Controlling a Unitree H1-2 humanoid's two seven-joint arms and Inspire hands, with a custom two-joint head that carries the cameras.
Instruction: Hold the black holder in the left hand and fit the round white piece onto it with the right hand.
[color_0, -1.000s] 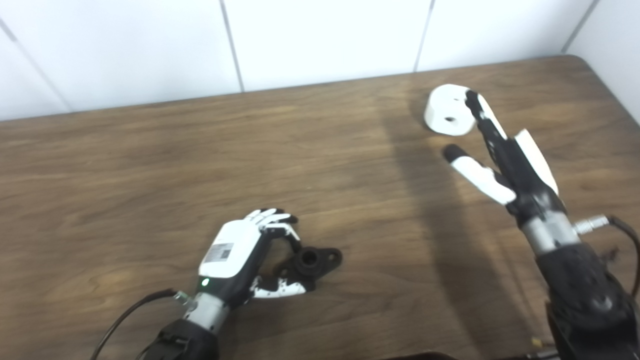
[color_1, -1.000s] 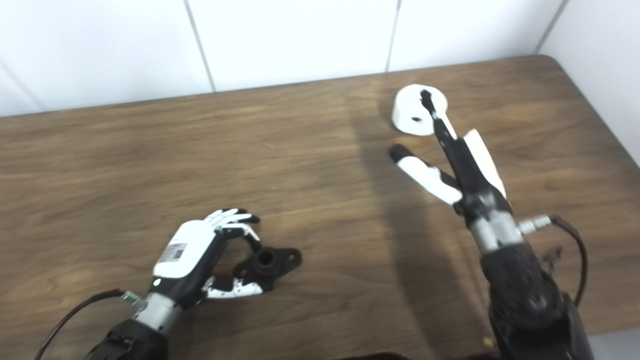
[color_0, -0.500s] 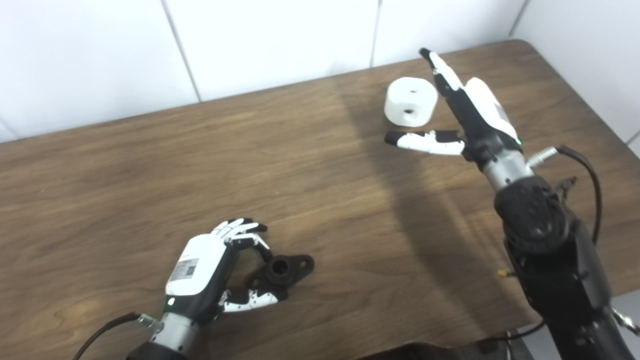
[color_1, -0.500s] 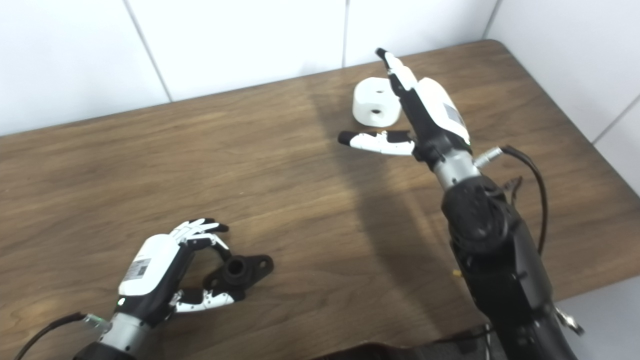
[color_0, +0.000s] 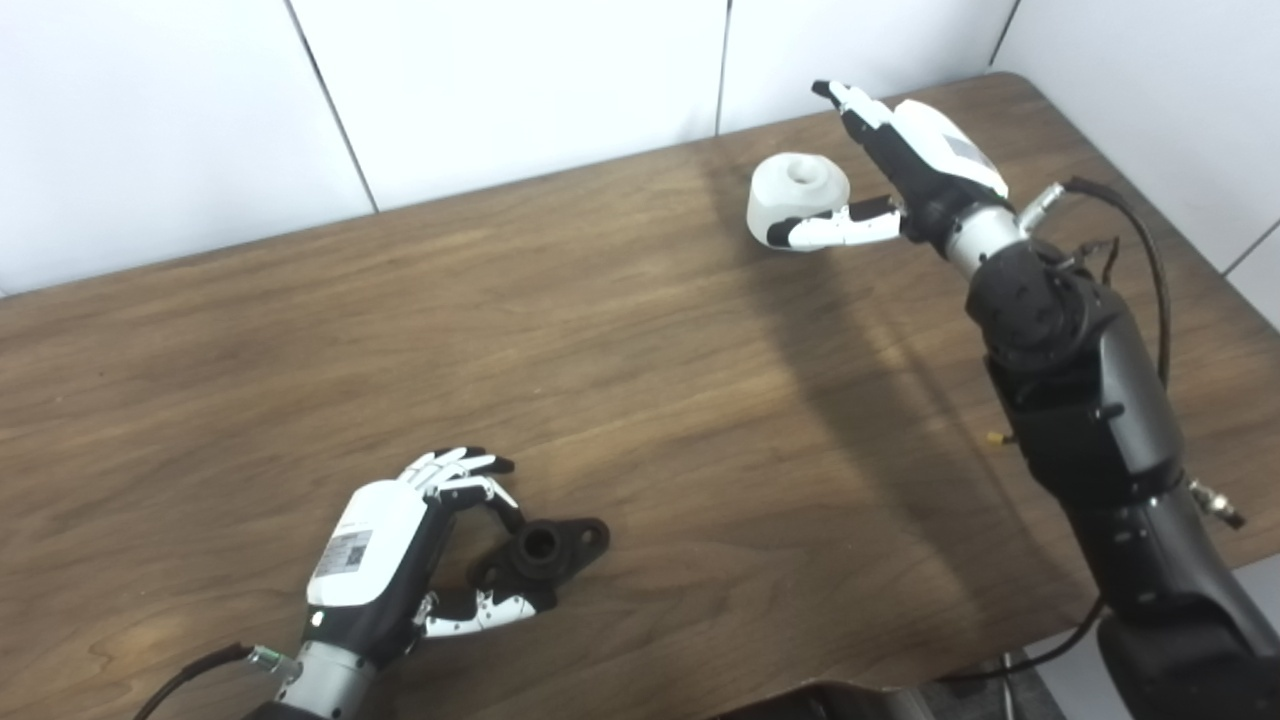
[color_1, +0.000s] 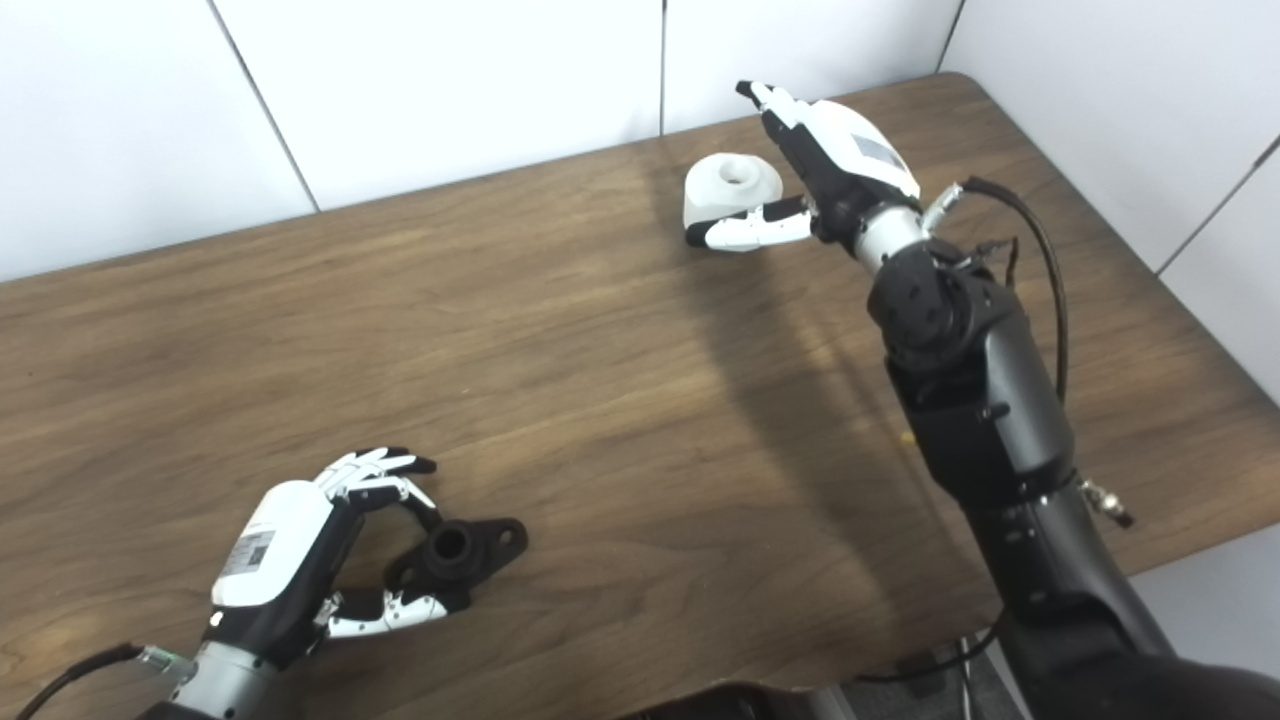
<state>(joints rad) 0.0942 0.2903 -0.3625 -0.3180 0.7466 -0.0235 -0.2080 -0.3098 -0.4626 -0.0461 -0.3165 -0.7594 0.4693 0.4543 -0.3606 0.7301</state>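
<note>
While right hand apparently cups white piece, thumb in front.

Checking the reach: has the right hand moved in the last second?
Yes. The right hand has gone forward, toward the wall: its thumb, earlier short of the white piece, now lies against its near side, fingers past it.

My right hand at far end of wooden table, thumb lying across near side of round white piece, fingers extended past its far right side, not closed. My left hand near front edge, fingers and thumb curled loosely around black holder, holder flat on table. Hands well apart.
</note>
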